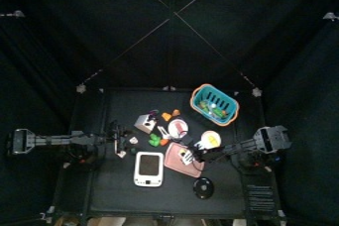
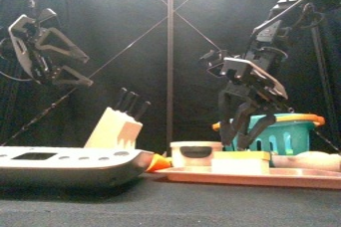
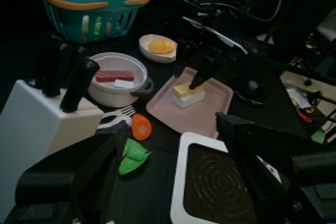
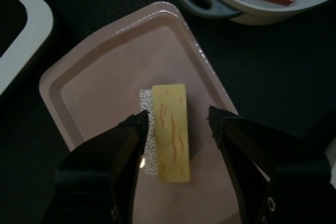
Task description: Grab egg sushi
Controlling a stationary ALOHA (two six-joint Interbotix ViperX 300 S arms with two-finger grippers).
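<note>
The egg sushi (image 4: 171,145), a yellow egg slab on white rice, lies on a pink tray (image 4: 118,71). It also shows in the left wrist view (image 3: 188,90) and the front view (image 2: 241,157). My right gripper (image 4: 184,157) is open and hangs low over the tray. Its jaws stand on either side of the sushi with small gaps to it. In the front view the right gripper (image 2: 248,129) hangs just above the sushi. My left gripper (image 3: 178,184) is open and empty, raised at the table's left side (image 1: 109,137).
A white toy stove lies left of the pink tray (image 1: 176,161). A white bowl with bacon (image 3: 116,79), a knife block (image 3: 46,110), a teal basket (image 3: 85,2), a white bowl with yellow food, a carrot (image 3: 140,125) and a green piece (image 3: 134,155) stand behind.
</note>
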